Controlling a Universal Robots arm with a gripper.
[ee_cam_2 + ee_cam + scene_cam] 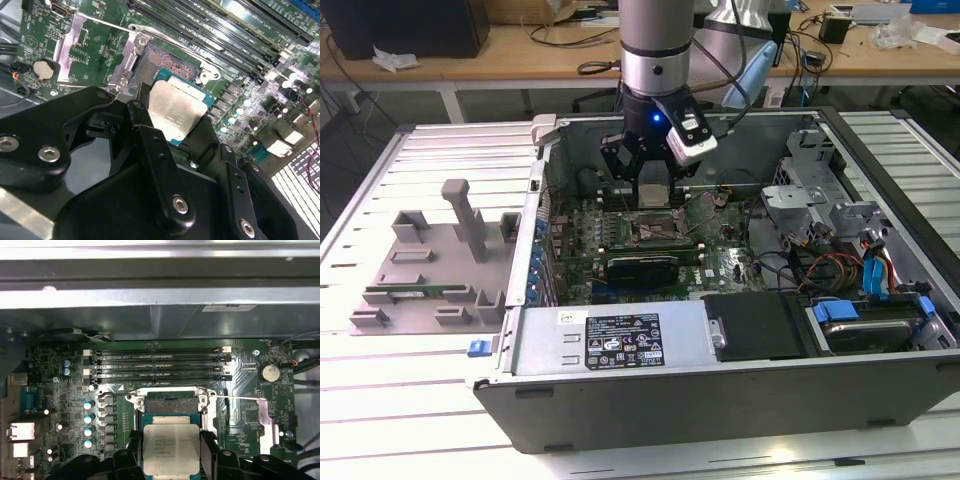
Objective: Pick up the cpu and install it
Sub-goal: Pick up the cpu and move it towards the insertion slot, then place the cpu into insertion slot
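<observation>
The gripper (653, 197) is clenched on the cpu (654, 188), with two black fingers (208, 450) pressing opposite edges of the chip and its silver top turned upward. Directly beneath the tool is the open socket (170, 402) on the motherboard (620, 225). The board sits inside a computer case (620, 410) that lies open on a slatted metal table (380, 420). The cpu seems to hang just clear of the socket, though the gap is hard to judge.

The exterior view takes in the room. Wooden benches (470, 65) stand behind the arm, and a grey fixture tray (430, 270) lies well away from the tool, toward the exterior view's left. The first wrist view adds memory slots (157, 365) beyond the socket and a coin battery (270, 372).
</observation>
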